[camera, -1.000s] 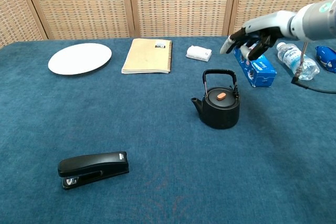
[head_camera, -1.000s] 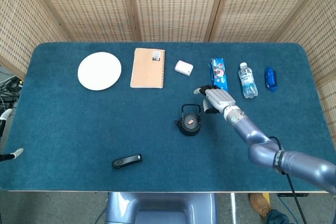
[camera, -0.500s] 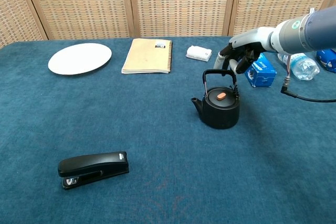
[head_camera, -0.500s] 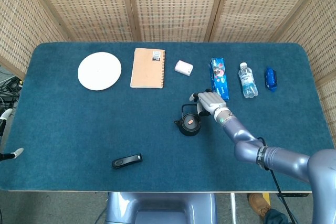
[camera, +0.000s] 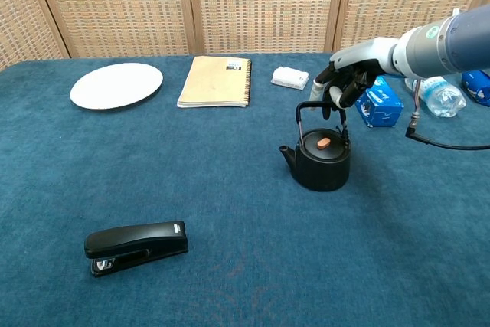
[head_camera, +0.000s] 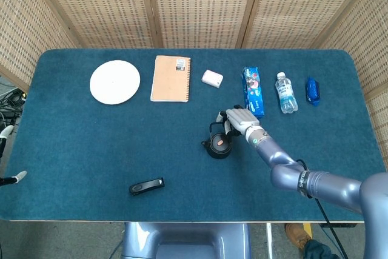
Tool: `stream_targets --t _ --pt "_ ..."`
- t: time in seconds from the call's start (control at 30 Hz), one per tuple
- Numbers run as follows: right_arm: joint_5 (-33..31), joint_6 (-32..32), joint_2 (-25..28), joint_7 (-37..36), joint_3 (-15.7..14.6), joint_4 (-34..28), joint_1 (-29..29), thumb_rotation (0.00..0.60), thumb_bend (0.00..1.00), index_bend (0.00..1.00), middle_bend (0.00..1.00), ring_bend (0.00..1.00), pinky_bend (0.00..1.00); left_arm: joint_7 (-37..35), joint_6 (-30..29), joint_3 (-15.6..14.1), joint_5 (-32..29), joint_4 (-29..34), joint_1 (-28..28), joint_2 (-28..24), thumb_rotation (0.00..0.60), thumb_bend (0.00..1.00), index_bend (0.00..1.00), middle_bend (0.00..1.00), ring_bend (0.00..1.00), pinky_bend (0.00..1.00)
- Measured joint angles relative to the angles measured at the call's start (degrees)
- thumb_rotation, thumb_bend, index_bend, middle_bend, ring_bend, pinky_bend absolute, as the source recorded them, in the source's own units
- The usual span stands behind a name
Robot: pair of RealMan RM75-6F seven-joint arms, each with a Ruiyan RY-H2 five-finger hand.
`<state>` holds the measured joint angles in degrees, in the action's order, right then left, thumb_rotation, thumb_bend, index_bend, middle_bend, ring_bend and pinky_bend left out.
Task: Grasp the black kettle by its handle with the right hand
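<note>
kettle [camera: 322, 160]: matt blk metal | table [camera: 230, 227]: blue cloth, napped | bottle [camera: 436, 89]: clear plastic

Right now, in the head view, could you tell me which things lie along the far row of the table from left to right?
White plate → spiral notebook → small white packet → blue carton → water bottle → blue wrapped packet.

We see our right hand [camera: 346, 80] reaching in from the right on its silver-grey arm [head_camera: 303, 179], wrist roughly level, palm turned down. Its dark fingers [camera: 334, 94] curl downward and inward. We cannot tell whether they grip anything. Our left hand appears only at the left edge of the head view.
</note>
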<state>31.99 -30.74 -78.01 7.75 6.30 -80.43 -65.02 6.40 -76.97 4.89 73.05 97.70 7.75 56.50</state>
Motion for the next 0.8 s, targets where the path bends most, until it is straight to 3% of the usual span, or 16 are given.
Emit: stream_targets --t 0.33,0.63,0.73,0.8 --pt "4.54 -0.45 5.32 -3.24 1.83 -7.20 2.52 0.600 1.00 0.36 0.50 0.32 0.00 -1.31 -0.47 -0.16 0.91 0.22 -0.19 -0.49 0.600 0.00 0.00 0.00 0.00 0.00" --pt "17.77 -3.55 11.41 -7.00 2.69 -17.68 9.07 0.600 1.00 0.36 0.50 0.32 0.00 -2.19 -1.67 -0.58 2.77 0.87 -0.70 -1.04 0.600 0.00 0.00 0.00 0.00 0.00" --pt "23.46 -5.41 12.48 -8.42 2.52 -20.25 11.81 0.600 1.00 0.34 0.44 0.27 0.00 -2.12 -2.08 -0.71 3.36 1.16 -0.81 -1.12 0.600 0.00 0.00 0.00 0.00 0.00" --pt "27.61 -7.47 12.59 -9.17 2.22 -21.23 13.71 0.600 1.00 0.26 0.34 0.19 0.00 -2.16 -2.47 -0.76 3.63 1.38 -0.95 -1.21 0.600 0.00 0.00 0.00 0.00 0.00"
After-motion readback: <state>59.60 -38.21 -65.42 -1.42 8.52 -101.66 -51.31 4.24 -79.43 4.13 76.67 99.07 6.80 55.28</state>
